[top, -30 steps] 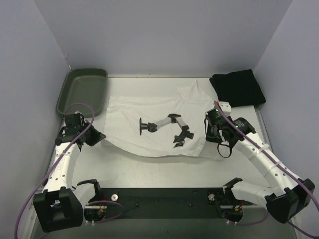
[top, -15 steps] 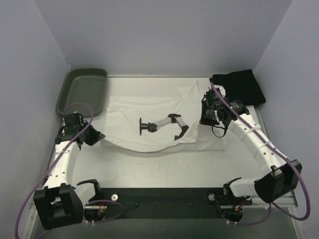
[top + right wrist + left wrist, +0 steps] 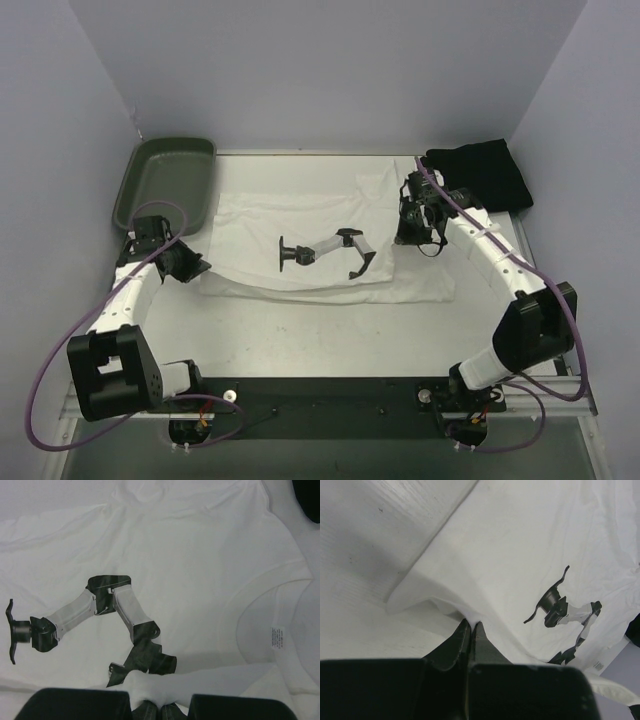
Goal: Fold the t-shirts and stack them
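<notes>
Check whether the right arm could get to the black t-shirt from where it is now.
Probably yes: the black t-shirt lies close beside the right gripper with nothing between them. But that gripper is shut on a fold of the white t-shirt, so it must let go first.

You have a pale table (image 3: 330, 325): white t-shirt (image 3: 300, 215) spread mid-table, black t-shirt (image 3: 480, 178) folded far right, dark green tray (image 3: 165, 190) far left.
</notes>
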### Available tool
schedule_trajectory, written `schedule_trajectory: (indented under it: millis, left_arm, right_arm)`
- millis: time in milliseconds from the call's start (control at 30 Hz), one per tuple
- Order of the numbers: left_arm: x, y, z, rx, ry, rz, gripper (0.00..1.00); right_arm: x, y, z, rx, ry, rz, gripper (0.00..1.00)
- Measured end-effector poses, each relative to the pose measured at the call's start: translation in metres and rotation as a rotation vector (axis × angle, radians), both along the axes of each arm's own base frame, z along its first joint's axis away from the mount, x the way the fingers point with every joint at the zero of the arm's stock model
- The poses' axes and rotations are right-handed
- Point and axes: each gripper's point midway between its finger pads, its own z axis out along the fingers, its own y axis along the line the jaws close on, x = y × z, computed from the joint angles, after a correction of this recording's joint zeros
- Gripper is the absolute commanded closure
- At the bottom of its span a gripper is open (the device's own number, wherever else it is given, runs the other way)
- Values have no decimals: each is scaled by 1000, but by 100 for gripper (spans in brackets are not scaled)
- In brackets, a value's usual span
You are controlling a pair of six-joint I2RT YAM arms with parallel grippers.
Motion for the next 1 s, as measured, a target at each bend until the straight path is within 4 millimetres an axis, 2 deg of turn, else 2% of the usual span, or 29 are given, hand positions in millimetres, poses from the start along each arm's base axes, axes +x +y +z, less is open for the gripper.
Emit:
schedule_trajectory:
  millis: [233, 600, 800, 1000]
  left_arm:
    - [14, 3, -8, -4, 15, 7, 100]
    - [20, 4, -18, -9, 30, 13, 100]
    - [21, 4, -20, -11, 39, 15, 100]
    - [30, 5, -13, -14, 23, 24, 100]
  right_arm:
    - [25, 0, -5, 28, 9, -21, 100]
    - [63, 8, -12, 56, 12, -28, 100]
    - [75, 11, -16, 59, 15, -29, 100]
    - [87, 9, -14, 67, 5, -40, 100]
